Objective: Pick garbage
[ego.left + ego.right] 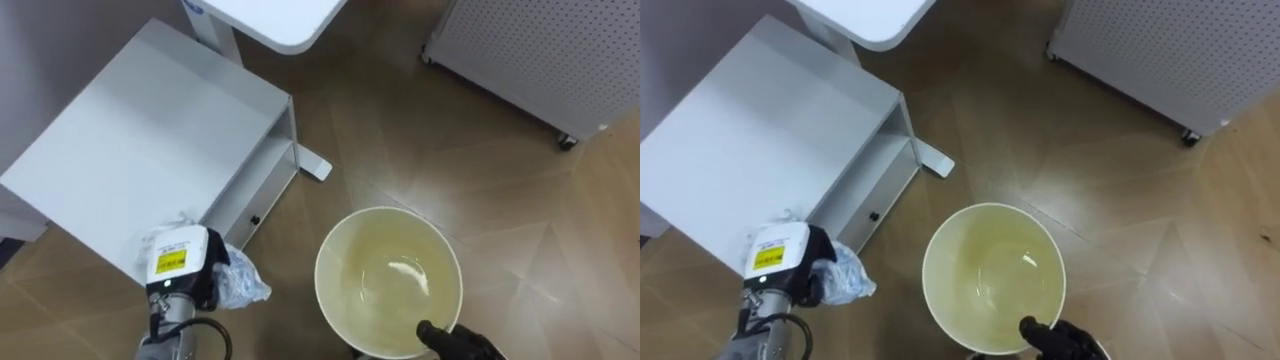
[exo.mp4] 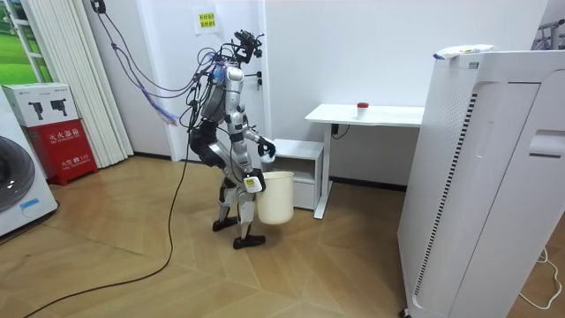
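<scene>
Left hand [image 1: 186, 264] is clenched on a crumpled clear plastic wrapper [image 1: 241, 285], just left of the waste bin [image 1: 319, 272] and outside its rim. Right hand [image 1: 456, 343] grips the bin's near rim. Carrying stage, I'd say: next, swing the wrapper over the opening and release.

The left hand [image 1: 192, 264] sits lower left of the frame, forearm rising from the bottom edge, fingers curled round crumpled plastic [image 1: 242, 284]. The right hand [image 1: 455, 343], at the bottom edge, grips a bucket [image 1: 352, 250] by its rim.
</scene>
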Robot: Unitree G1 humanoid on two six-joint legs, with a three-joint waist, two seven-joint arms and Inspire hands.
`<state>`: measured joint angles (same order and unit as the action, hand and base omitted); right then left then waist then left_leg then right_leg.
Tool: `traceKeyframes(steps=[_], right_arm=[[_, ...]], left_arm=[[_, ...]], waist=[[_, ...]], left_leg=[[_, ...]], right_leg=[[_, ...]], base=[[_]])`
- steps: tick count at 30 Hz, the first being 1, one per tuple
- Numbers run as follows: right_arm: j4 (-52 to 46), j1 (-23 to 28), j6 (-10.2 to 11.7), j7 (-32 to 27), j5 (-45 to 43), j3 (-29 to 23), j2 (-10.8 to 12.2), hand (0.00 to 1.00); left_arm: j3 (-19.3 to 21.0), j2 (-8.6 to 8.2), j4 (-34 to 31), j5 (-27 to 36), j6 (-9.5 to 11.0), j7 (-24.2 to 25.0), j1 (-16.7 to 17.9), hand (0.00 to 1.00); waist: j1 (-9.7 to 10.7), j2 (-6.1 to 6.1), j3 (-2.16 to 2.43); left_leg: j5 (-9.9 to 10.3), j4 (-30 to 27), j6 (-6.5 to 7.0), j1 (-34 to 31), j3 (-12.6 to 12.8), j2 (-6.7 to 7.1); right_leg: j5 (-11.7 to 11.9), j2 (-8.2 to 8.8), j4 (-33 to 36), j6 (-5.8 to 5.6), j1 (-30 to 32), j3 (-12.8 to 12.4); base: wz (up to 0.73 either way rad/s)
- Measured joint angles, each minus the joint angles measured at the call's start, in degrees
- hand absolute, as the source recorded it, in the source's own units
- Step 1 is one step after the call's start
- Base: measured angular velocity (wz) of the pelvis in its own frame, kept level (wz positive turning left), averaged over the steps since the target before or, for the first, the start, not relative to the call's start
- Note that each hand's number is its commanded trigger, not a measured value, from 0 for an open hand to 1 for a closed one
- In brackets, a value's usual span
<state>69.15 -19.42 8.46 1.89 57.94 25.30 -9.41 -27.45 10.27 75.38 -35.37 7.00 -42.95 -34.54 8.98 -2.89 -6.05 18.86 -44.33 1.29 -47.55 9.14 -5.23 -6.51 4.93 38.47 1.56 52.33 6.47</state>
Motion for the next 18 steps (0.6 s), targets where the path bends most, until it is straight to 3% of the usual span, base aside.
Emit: traceKeyframes(steps=[6,9,10,11,13,18], right_arm=[[0.26,0.77,0.89,0.73,-0.13,2.68,1.17,1.0],[0.55,1.56,0.81,1.15,0.08,2.74,1.39,1.0],[0.74,1.67,0.8,1.2,-0.1,2.72,1.71,1.0],[1.09,2.01,0.8,1.2,-0.27,2.71,2.07,1.0],[1.64,2.46,0.88,1.19,-0.89,2.65,3.06,1.0],[2.23,2.65,1.04,1.38,-1.99,2.68,3.61,1.0]], left_arm=[[0.56,-1.3,-2.67,2.22,5.16,-2.77,0.28,1.0],[0.32,-3.12,-6.46,4.18,6.82,-3.77,3.92,1.0],[0.26,-4.33,-6.77,4.73,7.28,-3.77,5.36,1.0],[0.26,-4.8,-6.76,4.85,7.34,-3.72,6.0,1.0],[0.26,-6.05,-7.02,4.86,7.38,-3.0,7.9,1.0],[-1.26,-8.51,-9.35,4.97,7.38,0.2,9.98,1.0]], waist=[[0.15,0.32,0.29],[-0.05,0.4,0.39],[-0.1,0.58,0.66],[-0.04,0.67,0.71],[-0.11,1.47,1.3],[-0.84,1.86,1.55]], left_leg=[[-0.21,1.09,0.18,3.1,0.08,0.11],[-0.19,2.1,0.18,5.14,0.31,0.13],[-0.23,2.58,0.18,5.78,0.38,0.15],[-0.27,2.79,0.17,6.14,0.4,0.14],[-0.36,3.21,0.05,6.45,0.4,0.08],[-0.82,4.87,0.12,7.52,0.39,0.03]], right_leg=[[0.2,0.06,-1.23,-0.3,-3.26,0.07],[0.32,-0.12,-2.33,-0.49,-5.23,-0.09],[0.34,-0.12,-2.91,-0.53,-5.88,-0.02],[0.35,-0.14,-2.96,-0.54,-6.23,0.02],[0.52,-0.31,-3.76,-0.5,-6.55,0.05],[1.76,-0.83,-6.35,-0.78,-8.13,0.05]], base=[[0.01],[-0.02],[0.0],[0.0],[0.0],[-0.03]])
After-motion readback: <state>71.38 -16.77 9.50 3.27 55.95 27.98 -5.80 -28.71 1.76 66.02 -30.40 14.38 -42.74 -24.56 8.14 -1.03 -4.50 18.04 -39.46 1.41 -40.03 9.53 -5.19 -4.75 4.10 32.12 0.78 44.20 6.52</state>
